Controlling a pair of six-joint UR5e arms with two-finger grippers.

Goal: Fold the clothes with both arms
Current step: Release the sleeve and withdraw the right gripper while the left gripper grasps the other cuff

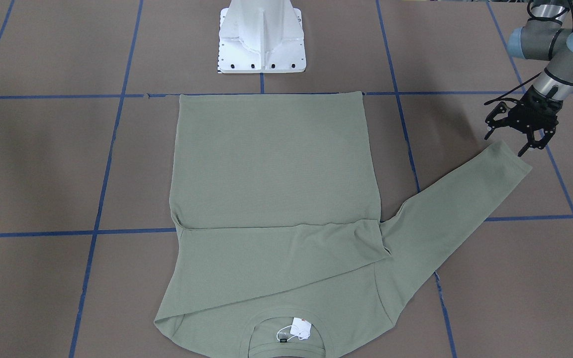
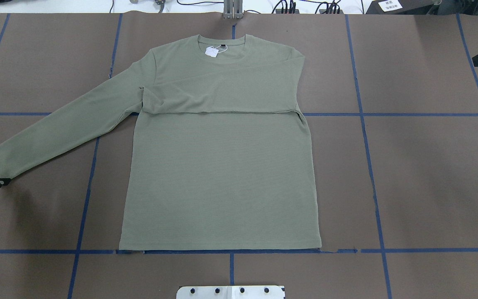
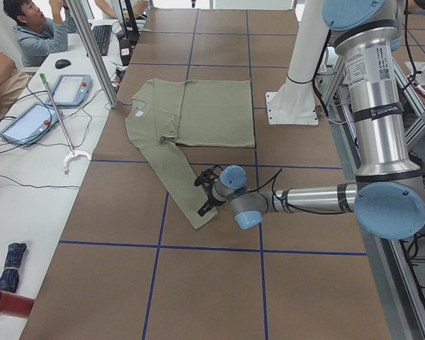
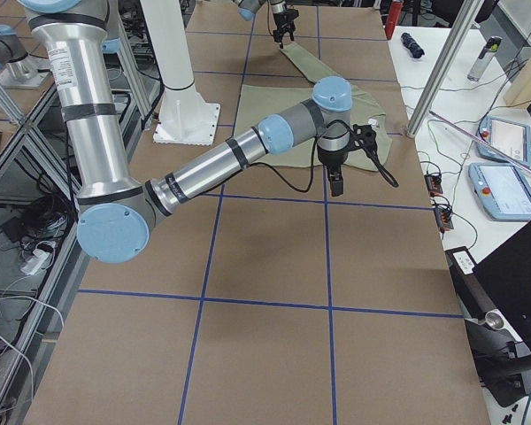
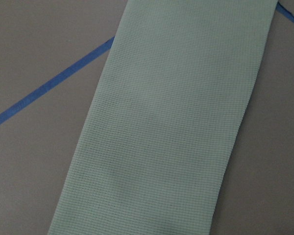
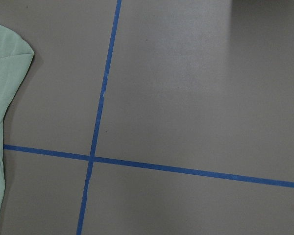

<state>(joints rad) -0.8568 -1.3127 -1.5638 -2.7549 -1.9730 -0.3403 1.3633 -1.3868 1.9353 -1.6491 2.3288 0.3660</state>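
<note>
My left pincer hangs spread just beside the cuff of the outstretched sleeve, placed to fold it across the shirt, which lies flat on the bench. My right pincer hangs off to the side, open.

Left gripper low, jaws spread; right arm extended.

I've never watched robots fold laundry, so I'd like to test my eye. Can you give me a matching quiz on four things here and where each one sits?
Things:
A. shirt
B. tag
C. left gripper
D. white base

Places:
1. beside the cuff of the outstretched sleeve
2. at the collar
3. just past the shirt's bottom edge
4. spread flat on the table

Pairs: A-4, B-2, C-1, D-3.
</note>
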